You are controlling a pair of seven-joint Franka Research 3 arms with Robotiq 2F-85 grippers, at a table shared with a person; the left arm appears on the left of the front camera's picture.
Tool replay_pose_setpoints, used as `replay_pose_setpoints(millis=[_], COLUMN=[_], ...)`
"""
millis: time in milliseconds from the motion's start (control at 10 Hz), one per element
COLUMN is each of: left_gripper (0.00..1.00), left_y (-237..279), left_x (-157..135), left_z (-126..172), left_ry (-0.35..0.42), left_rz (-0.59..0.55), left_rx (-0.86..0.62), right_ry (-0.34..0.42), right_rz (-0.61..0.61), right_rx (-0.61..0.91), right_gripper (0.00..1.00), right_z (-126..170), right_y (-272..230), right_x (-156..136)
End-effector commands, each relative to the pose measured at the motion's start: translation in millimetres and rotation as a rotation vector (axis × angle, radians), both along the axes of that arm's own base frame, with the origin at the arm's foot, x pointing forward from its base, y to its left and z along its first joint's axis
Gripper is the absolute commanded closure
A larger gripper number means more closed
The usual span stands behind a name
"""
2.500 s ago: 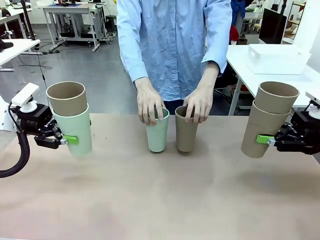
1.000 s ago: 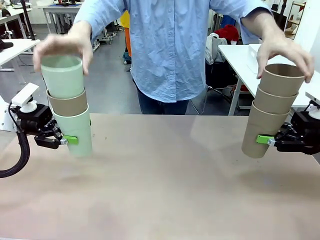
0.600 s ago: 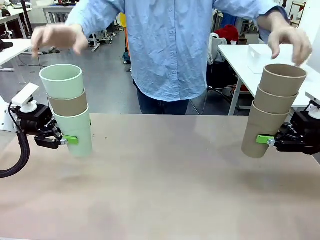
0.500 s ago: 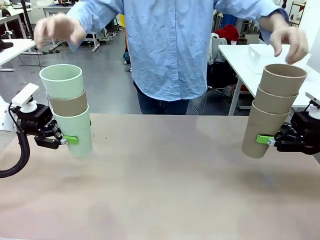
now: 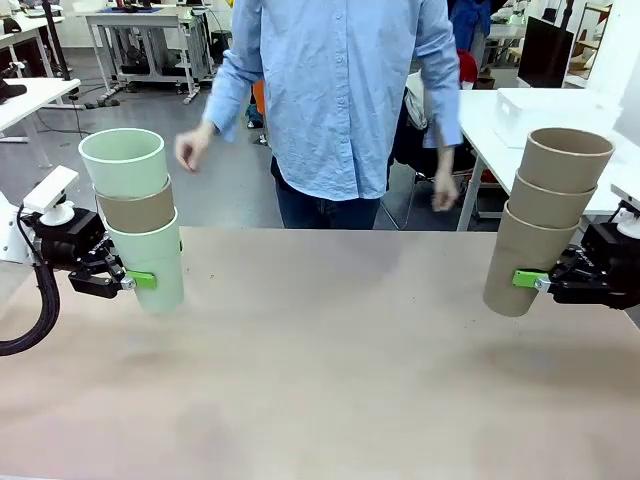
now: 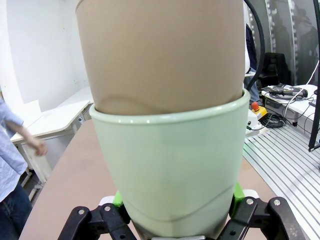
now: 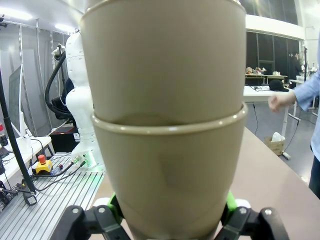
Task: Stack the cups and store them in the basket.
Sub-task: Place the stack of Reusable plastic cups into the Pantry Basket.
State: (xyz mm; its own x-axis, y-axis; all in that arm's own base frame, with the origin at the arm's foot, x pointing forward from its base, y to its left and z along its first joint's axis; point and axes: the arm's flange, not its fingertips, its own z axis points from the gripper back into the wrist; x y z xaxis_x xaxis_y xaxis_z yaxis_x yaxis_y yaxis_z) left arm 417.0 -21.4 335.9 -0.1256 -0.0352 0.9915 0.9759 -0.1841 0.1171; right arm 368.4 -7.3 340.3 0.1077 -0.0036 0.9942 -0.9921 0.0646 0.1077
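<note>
My left gripper is shut on the bottom mint green cup of a stack of three. A tan cup sits in it, with a second mint cup on top. From the left wrist, the gripper clamps the mint cup with the tan cup rising out of it. At the right, my right gripper is shut on the lowest of three nested tan cups; the right wrist view shows the gripper around that cup. Both stacks hang well above the table. The white basket stands on a side table at the far right.
A person in a blue shirt stands at the far side of the brown table, both hands lowered and away from the cups. White workbenches stand behind on the left.
The person's hands have let go of the top cups and dropped from above the two stacks to their sides. Both arms and their stacks have stayed still.
</note>
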Motion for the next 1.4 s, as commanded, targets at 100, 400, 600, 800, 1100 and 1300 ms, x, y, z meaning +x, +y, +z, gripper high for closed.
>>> replay_pose_setpoints(millis=[100,400,600,800,1100,1300], left_gripper=[0.15,0.15,0.15,0.15,0.15,0.15], left_y=[-0.1,-0.1,-0.1,-0.1,-0.1,-0.1], left_x=[0.4,0.4,0.4,0.4,0.4,0.4], left_z=[5.9,5.9,5.9,5.9,5.9,5.9], left_ry=[0.000,0.000,0.000,0.000,0.000,0.000], left_rz=[-0.007,-0.007,-0.007,-0.007,-0.007,-0.007], left_rx=[-0.008,-0.008,-0.008,-0.008,-0.008,-0.008], right_ry=[-0.008,-0.008,-0.008,-0.008,-0.008,-0.008], right_rz=[0.000,0.000,0.000,0.000,0.000,0.000], right_rx=[0.003,0.003,0.003,0.003,0.003,0.003], right_gripper=[0.15,0.15,0.15,0.15,0.15,0.15], right_z=[3.7,3.7,3.7,3.7,3.7,3.7], right_y=[-0.6,-0.6,-0.6,-0.6,-0.6,-0.6], right_x=[-0.4,-0.4,-0.4,-0.4,-0.4,-0.4])
